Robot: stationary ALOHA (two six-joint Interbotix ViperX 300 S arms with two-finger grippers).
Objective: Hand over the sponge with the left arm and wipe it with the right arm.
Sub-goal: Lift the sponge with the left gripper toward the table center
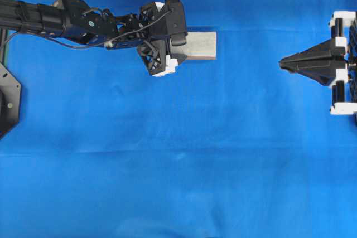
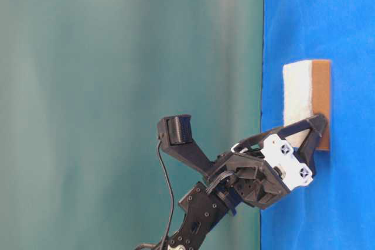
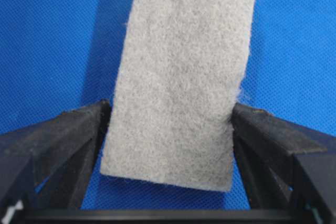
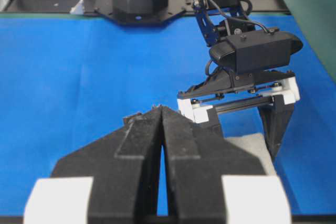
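Overhead view is showing the blue table (image 1: 178, 165), with the left arm (image 1: 61, 19) reaching from 9 o'clock, its gripper (image 1: 170, 37) spread wide, straddling the sponge (image 1: 202, 44) lying at 12 o'clock. Right gripper (image 1: 283, 62) is sitting closed at 3 o'clock, empty.

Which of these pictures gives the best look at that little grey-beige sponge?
The left wrist view: the grey-beige rectangular sponge fills it, lying between open black fingers. Overhead, the gripper hides half of it. The table-level view shows its orange-brown edge. The right wrist view shows one corner.
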